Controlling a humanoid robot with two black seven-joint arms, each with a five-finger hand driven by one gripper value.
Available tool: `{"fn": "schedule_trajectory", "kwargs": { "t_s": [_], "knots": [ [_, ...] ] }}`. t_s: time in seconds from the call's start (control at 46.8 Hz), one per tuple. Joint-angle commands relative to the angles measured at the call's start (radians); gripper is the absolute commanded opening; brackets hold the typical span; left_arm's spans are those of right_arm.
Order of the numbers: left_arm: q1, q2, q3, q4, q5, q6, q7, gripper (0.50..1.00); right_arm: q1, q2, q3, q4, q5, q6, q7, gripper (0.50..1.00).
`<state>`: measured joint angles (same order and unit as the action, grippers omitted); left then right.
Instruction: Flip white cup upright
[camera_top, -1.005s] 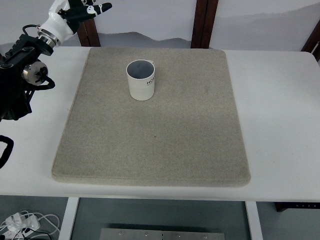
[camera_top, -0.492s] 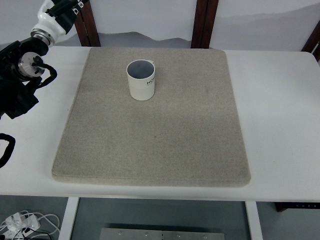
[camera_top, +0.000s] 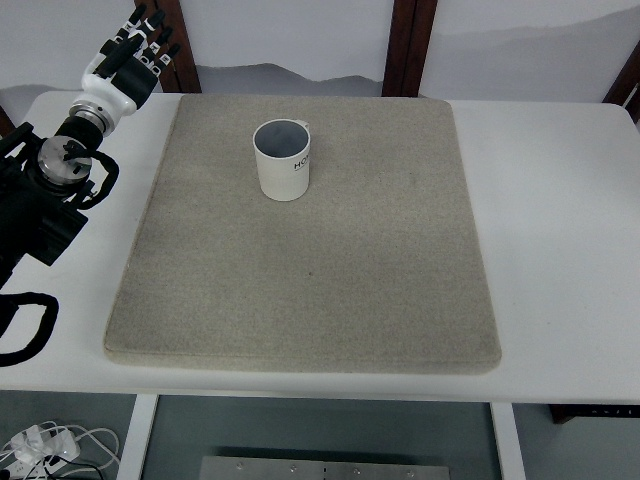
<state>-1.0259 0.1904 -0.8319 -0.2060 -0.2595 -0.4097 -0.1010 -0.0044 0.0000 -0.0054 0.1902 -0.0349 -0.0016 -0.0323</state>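
A white cup (camera_top: 282, 160) stands upright on the grey mat (camera_top: 310, 270), its open mouth facing up, with dark print on its side. My left hand (camera_top: 138, 52) is at the far left corner of the table, well left of the cup and apart from it. Its fingers are straight and hold nothing. The left arm (camera_top: 50, 190) runs down the picture's left edge. The right arm does not show.
The mat lies on a white table (camera_top: 560, 220). Dark wooden posts (camera_top: 408, 45) stand behind the table's far edge. Cables (camera_top: 40, 445) lie on the floor at the lower left.
My left hand has drawn back from the top edge of the picture and come down to the left, and it has turned. The cup has not moved.
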Motion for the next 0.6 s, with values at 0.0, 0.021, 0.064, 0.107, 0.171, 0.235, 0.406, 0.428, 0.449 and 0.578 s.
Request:
{"fn": "schedule_trajectory", "kwargs": {
  "t_s": [0.0, 0.021, 0.064, 0.107, 0.171, 0.235, 0.406, 0.428, 0.449, 0.578],
  "knots": [
    [0.012, 0.0, -0.016, 0.0, -0.03, 0.0, 0.0, 0.999, -0.002, 0.0, -0.002, 0.0, 0.001, 0.002, 0.0, 0.952],
    [0.013, -0.002, -0.018, -0.001, -0.035, 0.0, 0.0, 0.999, -0.002, 0.0, -0.002, 0.0, 0.001, 0.002, 0.0, 0.952],
    [0.013, -0.002, -0.022, -0.001, -0.038, -0.003, 0.0, 0.999, 0.0, 0.0, -0.002, 0.0, 0.003, 0.002, 0.0, 0.952],
    [0.017, -0.002, -0.022, -0.001, -0.041, -0.004, 0.001, 0.999, -0.002, 0.0, -0.004, 0.0, 0.001, 0.003, 0.0, 0.952],
    [0.017, -0.009, -0.024, 0.0, -0.044, -0.009, 0.003, 0.999, -0.005, 0.0, -0.005, 0.002, 0.0, 0.003, 0.0, 0.952],
    [0.018, -0.014, -0.024, 0.0, -0.055, -0.011, 0.001, 0.999, -0.005, 0.0, -0.005, 0.002, 0.0, 0.003, 0.003, 0.952],
    [0.017, -0.046, -0.016, -0.001, -0.06, -0.008, -0.002, 0.999, -0.005, 0.0, -0.001, 0.002, 0.003, 0.005, 0.005, 0.952],
    [0.017, -0.048, -0.021, -0.001, -0.06, -0.007, -0.003, 0.999, -0.005, 0.0, -0.001, 0.002, 0.003, 0.005, 0.005, 0.952],
    [0.017, -0.049, -0.022, -0.001, -0.06, -0.007, -0.003, 0.999, -0.005, 0.0, 0.001, 0.002, 0.003, 0.005, 0.005, 0.952],
    [0.012, -0.051, -0.022, -0.001, -0.06, -0.006, -0.005, 0.999, -0.005, 0.0, 0.004, 0.002, 0.003, 0.005, 0.005, 0.952]
  ]
}}
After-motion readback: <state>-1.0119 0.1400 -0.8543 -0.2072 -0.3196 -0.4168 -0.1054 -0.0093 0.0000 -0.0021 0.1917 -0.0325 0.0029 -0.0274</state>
